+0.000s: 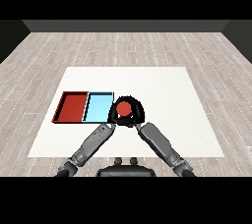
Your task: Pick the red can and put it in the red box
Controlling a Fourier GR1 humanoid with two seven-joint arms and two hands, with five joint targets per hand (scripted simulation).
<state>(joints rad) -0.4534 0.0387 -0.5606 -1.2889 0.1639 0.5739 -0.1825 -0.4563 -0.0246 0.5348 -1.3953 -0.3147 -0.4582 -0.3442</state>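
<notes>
A: Lifting comes next? Both robot hands, left robot hand (113, 113) and right robot hand (138, 112), curl round the red can (123, 109) between them.

B: Yes; raise it straight, then carry it past the light blue tray (98, 107) to the red tray (72, 106), further out on the left robot hand's side.

Can (123, 108) just right of two trays (86, 94)

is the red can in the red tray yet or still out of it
Out. The red can sits right of the light blue tray, between both hands, not in the red tray.

I can read no text, label, brand, number or sign anywhere; nothing before me carries writing.
</notes>
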